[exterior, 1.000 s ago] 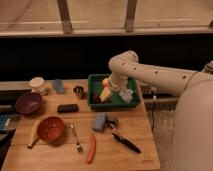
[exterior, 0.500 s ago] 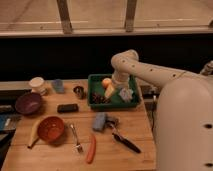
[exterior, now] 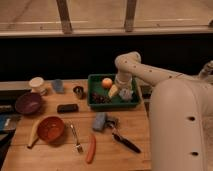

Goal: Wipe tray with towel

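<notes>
Tray (exterior: 107, 105): green, recorded in the camera view at the back of the tabletop (exterior: 137, 125). Towel (exterior: 125, 94): pale, found inside the tray at its right end, near an orange (exterior: 106, 83). Gripper (exterior: 122, 86): lowered into the tray just over the towel, jaws spread wide; nothing is seen to be gripped. A red bowl (exterior: 50, 128) and a carrot (exterior: 90, 148) are noted nearer the front.

We saw the green tray (exterior: 90, 91) lying flat at the back of the tabletop (exterior: 135, 131), rectangular and low-walled. The pale towel (exterior: 126, 94) lay bunched in its right end. The tool (exterior: 122, 87) hung right over it inside the tray, jaws spread.
</notes>
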### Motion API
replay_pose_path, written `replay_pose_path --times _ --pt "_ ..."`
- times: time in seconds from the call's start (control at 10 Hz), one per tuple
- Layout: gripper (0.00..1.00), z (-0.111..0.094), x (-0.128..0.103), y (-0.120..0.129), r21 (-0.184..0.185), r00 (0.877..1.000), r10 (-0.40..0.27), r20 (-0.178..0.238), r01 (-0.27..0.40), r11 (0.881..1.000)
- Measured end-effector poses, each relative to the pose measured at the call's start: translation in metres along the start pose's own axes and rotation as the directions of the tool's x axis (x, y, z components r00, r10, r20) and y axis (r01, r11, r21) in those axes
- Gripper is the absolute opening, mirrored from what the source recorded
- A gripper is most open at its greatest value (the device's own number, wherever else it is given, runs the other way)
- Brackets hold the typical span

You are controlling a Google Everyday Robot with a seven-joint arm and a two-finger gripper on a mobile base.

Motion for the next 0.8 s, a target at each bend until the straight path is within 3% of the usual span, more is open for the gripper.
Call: replay_pose_path --times 0.3,0.5,0.8 --pt "0.8 0.009 0.001 -0.002 -0.018 1.0 0.017 -0.003 -0.017 1.0" --pt "0.8 0.034 0.003 -0.004 -0.024 1.0 0.031 0.005 -0.031 0.999" --pt "0.8 0.043 0.005 -0.01 0.006 0.998 0.044 0.054 -0.044 0.999"
